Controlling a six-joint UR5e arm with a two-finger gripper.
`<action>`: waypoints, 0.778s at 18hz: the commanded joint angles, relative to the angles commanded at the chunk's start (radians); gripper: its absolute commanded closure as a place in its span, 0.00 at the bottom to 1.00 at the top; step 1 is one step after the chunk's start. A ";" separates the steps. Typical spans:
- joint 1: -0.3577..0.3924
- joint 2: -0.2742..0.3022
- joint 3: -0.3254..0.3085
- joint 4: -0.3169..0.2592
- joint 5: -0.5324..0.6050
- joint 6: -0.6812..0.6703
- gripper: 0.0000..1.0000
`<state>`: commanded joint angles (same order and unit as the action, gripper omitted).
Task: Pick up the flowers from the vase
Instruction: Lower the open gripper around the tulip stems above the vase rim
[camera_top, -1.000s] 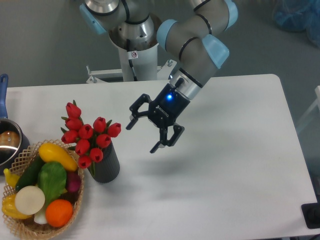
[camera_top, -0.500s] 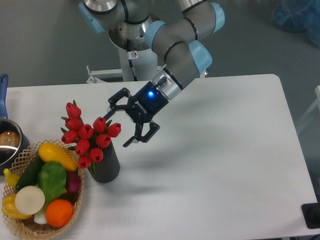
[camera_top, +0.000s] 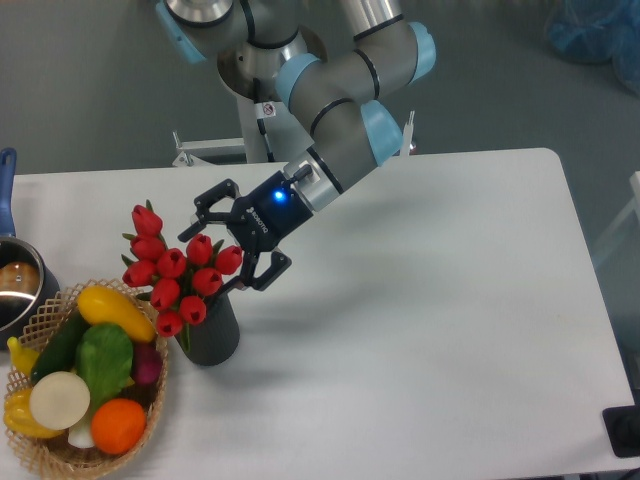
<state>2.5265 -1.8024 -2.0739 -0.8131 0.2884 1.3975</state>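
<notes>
Bright even light, soft shadows, mild blur

A white surface (camera_top: 430, 330) with rounded corners fills most of the frame. At lower left stands a dark grey ribbed vase (camera_top: 212, 331). A wicker basket (camera_top: 150, 405) of produce sits just beside it in the bottom left corner, with a metal pot (camera_top: 17, 287) at the left edge.
</notes>
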 joint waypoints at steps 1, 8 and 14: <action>-0.003 -0.006 0.000 0.005 0.000 0.006 0.00; -0.008 -0.015 -0.003 0.005 -0.002 0.026 0.62; 0.008 -0.014 -0.002 0.006 -0.011 0.026 0.85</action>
<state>2.5341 -1.8162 -2.0755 -0.8069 0.2777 1.4235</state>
